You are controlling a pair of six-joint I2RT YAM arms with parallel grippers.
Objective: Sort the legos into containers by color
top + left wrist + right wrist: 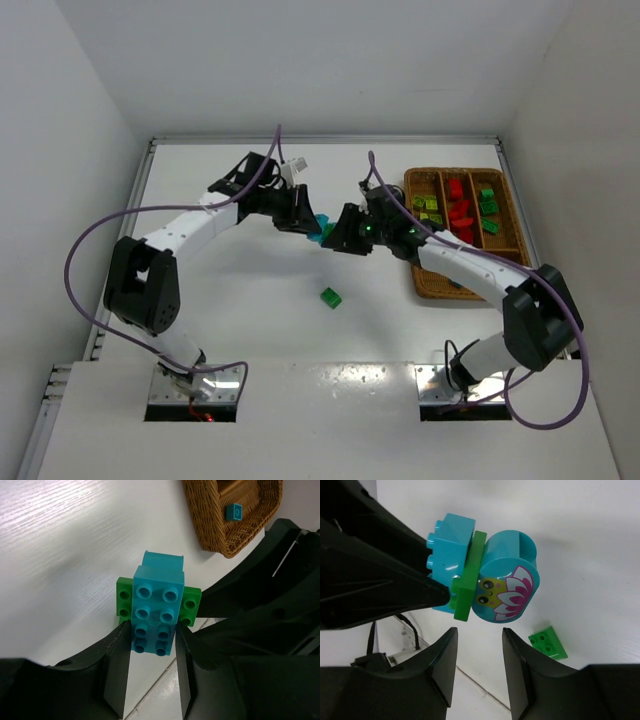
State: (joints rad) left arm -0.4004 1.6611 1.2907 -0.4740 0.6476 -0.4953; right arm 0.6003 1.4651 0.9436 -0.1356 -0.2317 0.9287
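Observation:
My left gripper [152, 645] is shut on a stack of legos held above the table: a cyan brick [155, 610], a green plate [192, 605] and a round cyan piece with a flower print [507, 580]. In the top view the stack [322, 228] hangs at mid-table between both grippers. My right gripper [479, 635] is open and empty, its fingertips just short of the stack and not touching it. A loose green brick [331, 297] lies on the table below, and it also shows in the right wrist view [548, 643].
The wicker tray [457, 171] stands at the right, holding yellow-green bricks [428, 208], red bricks [459, 215] and green bricks [488, 205] in separate compartments. A cyan brick [233, 512] lies in the tray's near end. The right arm [270, 605] crowds the stack's right side.

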